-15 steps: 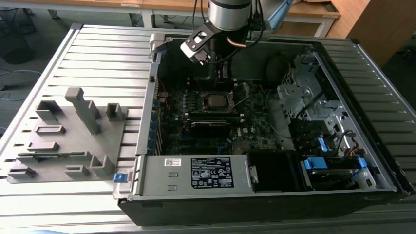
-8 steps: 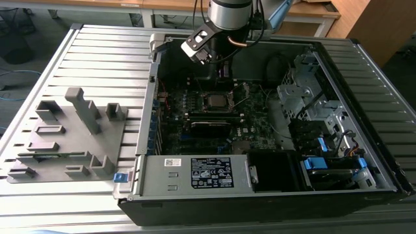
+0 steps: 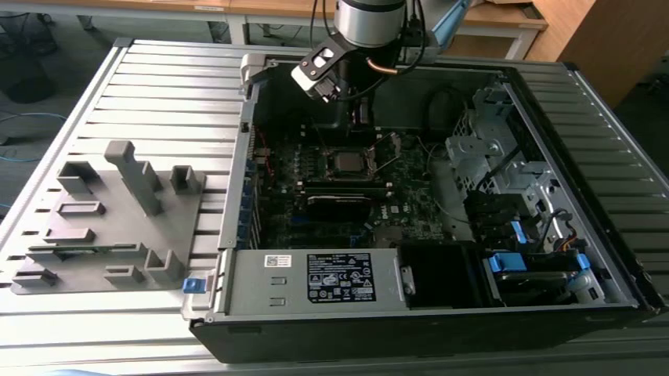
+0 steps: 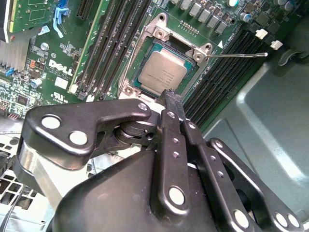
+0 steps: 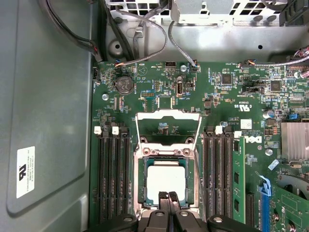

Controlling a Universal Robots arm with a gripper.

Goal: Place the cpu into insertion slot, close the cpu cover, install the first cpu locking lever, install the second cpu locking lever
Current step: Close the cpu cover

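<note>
The cpu [image 5: 166, 181] lies flat, grey-silver face up, inside the insertion slot [image 5: 141, 180] on the green board; I also see the cpu [image 4: 163, 72] in the second wrist view and the socket [image 3: 345, 162] in the exterior view. The cpu cover [image 5: 168, 115] stands swung open on the far side of the slot from my gripper. A thin locking lever [image 4: 236, 54] sticks out beside the slot. My gripper [image 5: 169, 195] is shut with nothing in it, its tips [image 4: 172, 96] just above the cpu's near edge. The arm [image 3: 361, 117] hangs over the board inside the case.
Black memory slots [image 5: 112, 179] flank the socket on both sides. The case wall [image 5: 48, 121] rises close by. A heatsink [image 5: 294, 140], cables [image 5: 145, 43] and drive cages [image 3: 502, 164] crowd the case. A grey fixture [image 3: 115, 219] sits on the slatted table at the exterior view's left.
</note>
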